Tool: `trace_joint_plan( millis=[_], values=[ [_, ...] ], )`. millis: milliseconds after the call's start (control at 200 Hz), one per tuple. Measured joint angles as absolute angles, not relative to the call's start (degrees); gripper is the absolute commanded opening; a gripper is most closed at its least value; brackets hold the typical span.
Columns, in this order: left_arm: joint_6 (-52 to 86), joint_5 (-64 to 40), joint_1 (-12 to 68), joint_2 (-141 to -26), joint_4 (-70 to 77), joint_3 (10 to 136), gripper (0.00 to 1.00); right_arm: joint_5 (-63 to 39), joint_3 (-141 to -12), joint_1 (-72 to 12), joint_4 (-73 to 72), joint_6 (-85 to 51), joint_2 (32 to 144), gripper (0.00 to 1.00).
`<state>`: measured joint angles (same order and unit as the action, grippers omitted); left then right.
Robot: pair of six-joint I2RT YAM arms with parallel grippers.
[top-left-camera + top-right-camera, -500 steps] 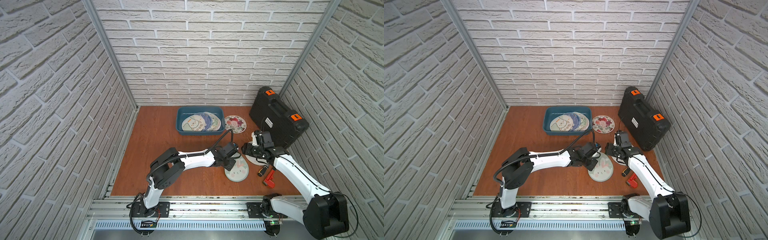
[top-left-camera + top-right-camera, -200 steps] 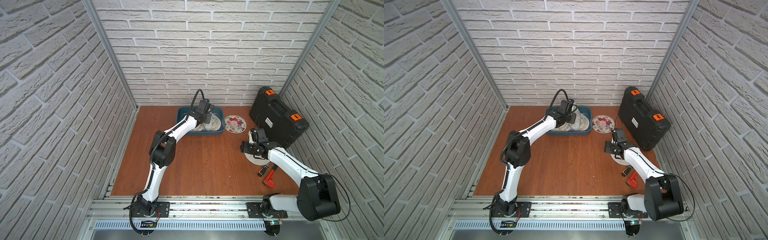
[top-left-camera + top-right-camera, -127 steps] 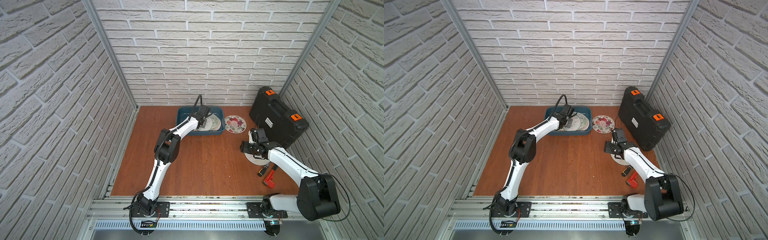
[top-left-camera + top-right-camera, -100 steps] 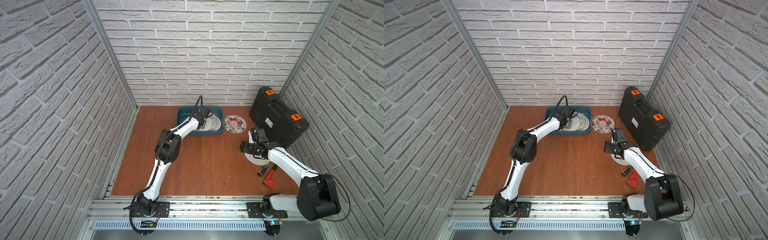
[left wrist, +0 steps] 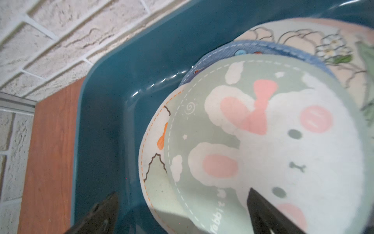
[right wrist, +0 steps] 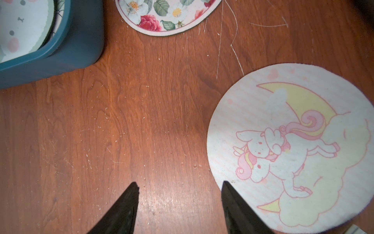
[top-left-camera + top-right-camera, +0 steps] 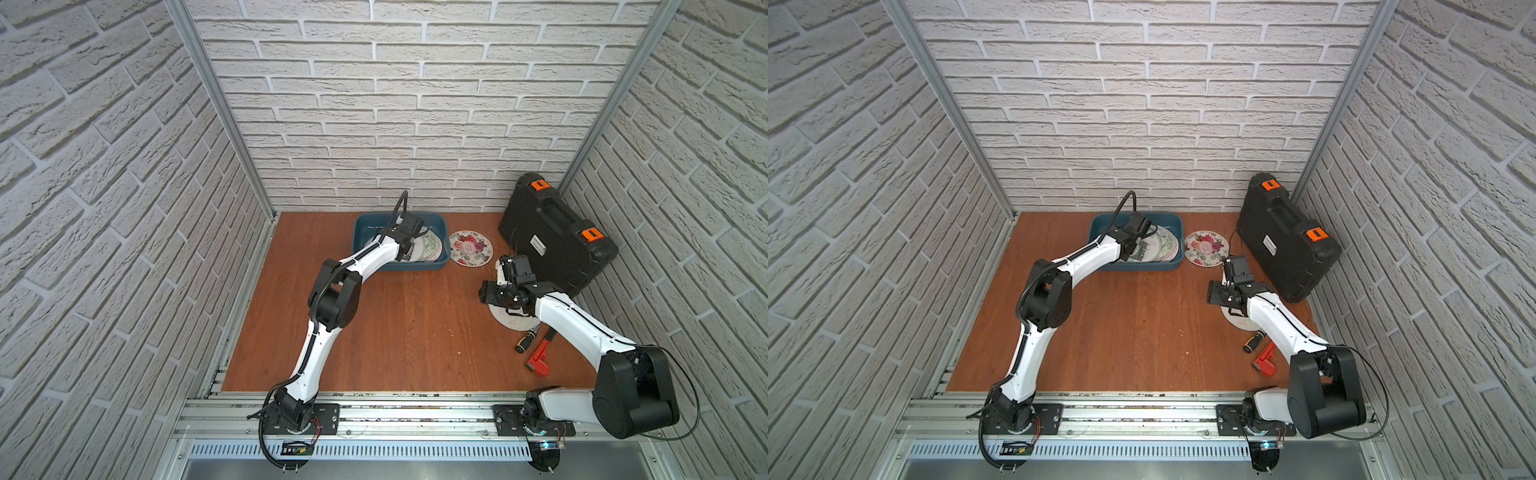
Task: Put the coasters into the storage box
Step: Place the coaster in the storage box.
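in the storage box a bunny coaster tops the pile, with the left gripper wide open and empty just above it; best lift straight up so nothing drags out. the box holds several overlapped coasters; a rose coaster lies just beside it on the table, a unicorn coaster near the black case, partly under the right gripper, half open, holding nothing

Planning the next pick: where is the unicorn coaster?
In a top view the unicorn coaster lies on the table, right side, partly under the right gripper, beside the black case.
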<state>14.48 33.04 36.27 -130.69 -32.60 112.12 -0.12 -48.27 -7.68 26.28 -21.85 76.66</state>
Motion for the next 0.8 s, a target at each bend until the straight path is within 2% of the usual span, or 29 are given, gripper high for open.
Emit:
trace_joint_plan(
  millis=[230,470,800],
  values=[
    [14.17,29.02,45.69,-121.38,-27.75,105.12,0.98,-0.10,-49.21,-7.68,26.44,-21.85,76.73,0.66],
    [16.69,19.42,53.60,-120.44,-24.34,102.94,0.98,0.19,-50.17,-6.52,27.53,-21.89,77.60,0.66],
    [19.86,9.63,57.65,-123.76,-19.22,102.87,0.98,0.19,-49.80,4.05,30.26,-22.06,77.12,0.67]
  ],
)
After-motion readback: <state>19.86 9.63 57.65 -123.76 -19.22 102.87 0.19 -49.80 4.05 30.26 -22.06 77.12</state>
